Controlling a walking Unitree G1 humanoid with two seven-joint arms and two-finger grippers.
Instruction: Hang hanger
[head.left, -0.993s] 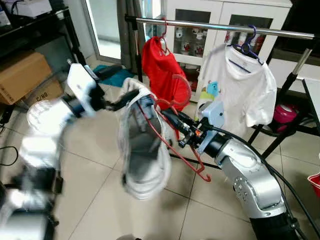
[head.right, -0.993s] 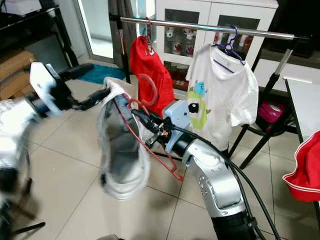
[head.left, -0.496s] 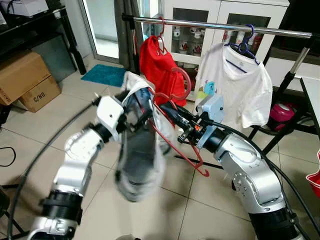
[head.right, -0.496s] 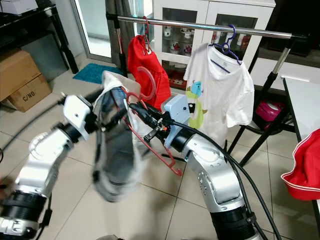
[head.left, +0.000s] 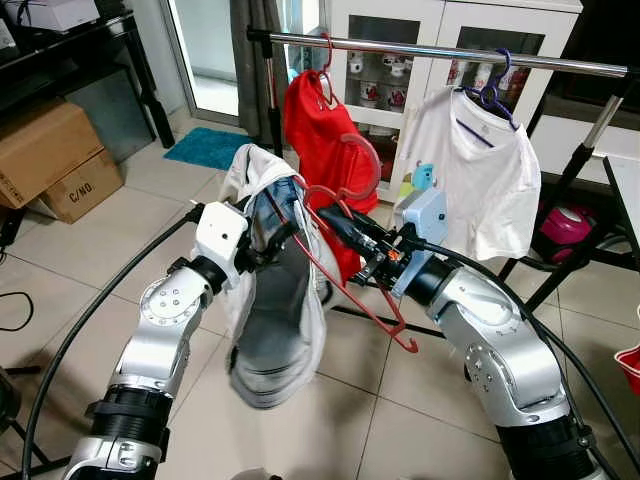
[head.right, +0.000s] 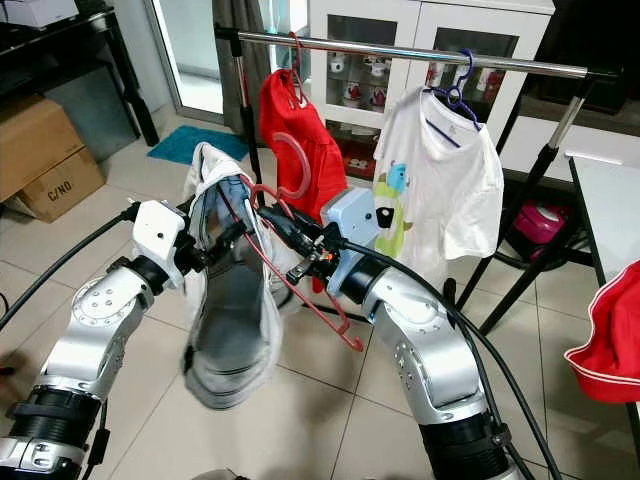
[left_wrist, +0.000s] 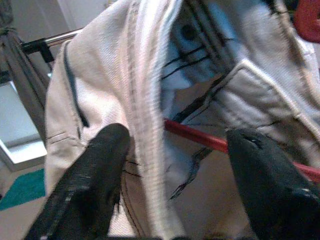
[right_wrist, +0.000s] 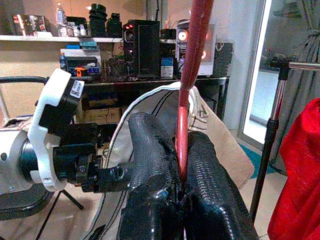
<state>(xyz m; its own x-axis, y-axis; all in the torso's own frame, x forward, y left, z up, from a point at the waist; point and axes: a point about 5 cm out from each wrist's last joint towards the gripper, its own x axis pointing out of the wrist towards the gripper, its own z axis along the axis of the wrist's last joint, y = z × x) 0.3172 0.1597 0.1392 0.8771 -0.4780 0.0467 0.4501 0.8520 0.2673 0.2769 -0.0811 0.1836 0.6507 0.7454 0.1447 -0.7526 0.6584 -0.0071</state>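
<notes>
Gripping the red hanger (head.left: 345, 268), the right gripper (right_wrist: 181, 165) has its two black fingers (right_wrist: 150, 150) pressed tight on the hanger's red rod, in front of the clothes rail (head.left: 440, 52) and below it. A pale grey garment (head.left: 275, 300) drapes over the hanger and sags toward the tiled floor (head.left: 90, 250). The left gripper (left_wrist: 172, 150) sits at the garment's left side, its fingers (left_wrist: 95, 170) spread wide around a fold of the cloth with the red rod running between them. Compared with a second ago, the left gripper has moved down a little at the garment, and the cloth now hangs sharper and steadier. On the rail behind hang a red shirt (head.left: 325, 130) and a white T-shirt (head.left: 480, 170).
</notes>
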